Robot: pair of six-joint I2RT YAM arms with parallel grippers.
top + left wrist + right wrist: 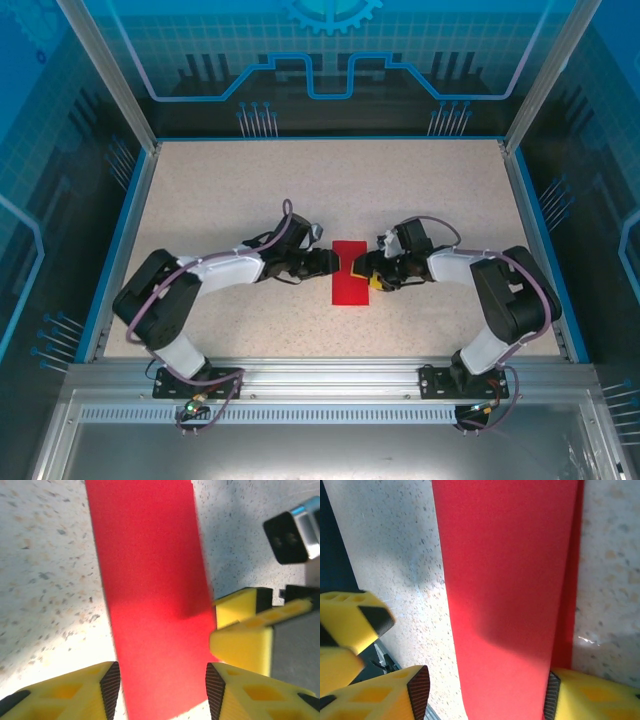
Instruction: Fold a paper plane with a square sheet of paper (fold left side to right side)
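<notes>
At the middle of the speckled beige tabletop point(250, 190), the sheet of paper point(350, 278) lies flat as a narrow bright red rectangle, its long sides running away from the arm bases. It is thin and matte. In the right wrist view a second red layer shows as a slim strip along one long side, so the two edges there do not quite line up. The corners look square and the surface smooth, with no creases that can be made out.

The left gripper point(334, 262) and the right gripper point(368, 270) meet over the sheet from opposite sides, nearly nose to nose. Both have blocky yellow fingers faced with ribbed black pads point(111, 685). In the left wrist view the left gripper's jaws stand apart, spanning the strip's width, with one pad at each long edge; whether the pads touch the paper cannot be told. The right gripper's jaws are likewise spread and straddle the strip in its own wrist view. Neither pinches anything.

Around the paper the tabletop is bare out to the blue rim point(110, 260). The only crowding is where the two sets of fingers come close together.
</notes>
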